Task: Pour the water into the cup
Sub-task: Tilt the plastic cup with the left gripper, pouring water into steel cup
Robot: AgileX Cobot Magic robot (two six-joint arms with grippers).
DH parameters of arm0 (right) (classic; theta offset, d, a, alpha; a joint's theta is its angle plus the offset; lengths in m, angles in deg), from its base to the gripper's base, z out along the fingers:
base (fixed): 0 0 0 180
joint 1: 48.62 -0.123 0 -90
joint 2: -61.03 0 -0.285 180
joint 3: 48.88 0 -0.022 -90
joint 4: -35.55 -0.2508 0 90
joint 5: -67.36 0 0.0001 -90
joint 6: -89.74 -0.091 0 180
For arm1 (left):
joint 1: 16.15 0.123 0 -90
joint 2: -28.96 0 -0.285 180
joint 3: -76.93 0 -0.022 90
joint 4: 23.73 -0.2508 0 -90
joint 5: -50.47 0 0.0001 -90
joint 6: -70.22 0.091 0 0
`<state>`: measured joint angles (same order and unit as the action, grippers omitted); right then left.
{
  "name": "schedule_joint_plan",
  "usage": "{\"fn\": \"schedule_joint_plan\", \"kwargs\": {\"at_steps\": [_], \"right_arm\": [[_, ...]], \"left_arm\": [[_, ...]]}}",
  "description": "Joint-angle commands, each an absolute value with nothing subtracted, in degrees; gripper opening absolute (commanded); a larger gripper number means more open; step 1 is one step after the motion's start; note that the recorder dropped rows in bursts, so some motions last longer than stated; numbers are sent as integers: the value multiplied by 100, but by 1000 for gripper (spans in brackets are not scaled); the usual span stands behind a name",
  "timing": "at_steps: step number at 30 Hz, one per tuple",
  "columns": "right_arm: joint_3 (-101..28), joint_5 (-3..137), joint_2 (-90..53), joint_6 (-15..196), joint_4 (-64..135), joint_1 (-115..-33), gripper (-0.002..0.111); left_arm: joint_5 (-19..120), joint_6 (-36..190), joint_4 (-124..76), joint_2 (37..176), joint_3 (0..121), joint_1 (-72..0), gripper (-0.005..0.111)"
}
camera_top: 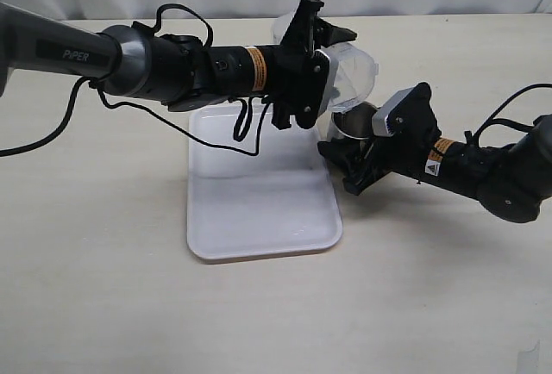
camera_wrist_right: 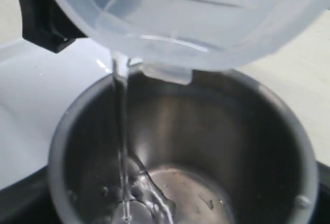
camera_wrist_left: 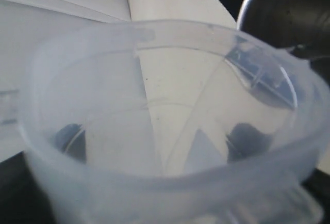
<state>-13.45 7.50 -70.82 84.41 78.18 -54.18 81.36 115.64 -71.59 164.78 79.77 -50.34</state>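
My left gripper (camera_top: 333, 46) is shut on a translucent plastic container (camera_top: 349, 68), tipped over on its side above the cup. Its dark fingers (camera_wrist_left: 247, 139) show through the container's wall (camera_wrist_left: 154, 182). My right gripper (camera_top: 352, 137) is shut on the steel cup (camera_top: 355, 121) and holds it upright just under the container's lip, over the tray's far right corner. In the right wrist view a thin stream of water (camera_wrist_right: 121, 126) falls from the container's rim (camera_wrist_right: 165, 72) into the cup (camera_wrist_right: 268, 146). A small puddle (camera_wrist_right: 149, 193) lies on the cup's bottom.
A white rectangular tray (camera_top: 259, 202) lies on the beige table (camera_top: 95, 262) in the middle, below both arms. The left arm's black cables (camera_top: 250, 128) hang over the tray's far edge. The cup's dark inside (camera_wrist_left: 294, 12) shows beyond the container.
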Motion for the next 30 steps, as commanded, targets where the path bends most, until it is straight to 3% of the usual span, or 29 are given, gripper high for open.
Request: {"fn": "schedule_joint_plan", "kwargs": {"at_steps": [1,30], "right_arm": [[-1375,630,-7061,8458,7998,-5407,4],[-1375,671,-7061,8506,8167,-5407,4]], "left_arm": [[8351,11843,-6908,16422,8045,-5084,0],[8405,12730,-6845,16422,8045,-5084,0]]}}
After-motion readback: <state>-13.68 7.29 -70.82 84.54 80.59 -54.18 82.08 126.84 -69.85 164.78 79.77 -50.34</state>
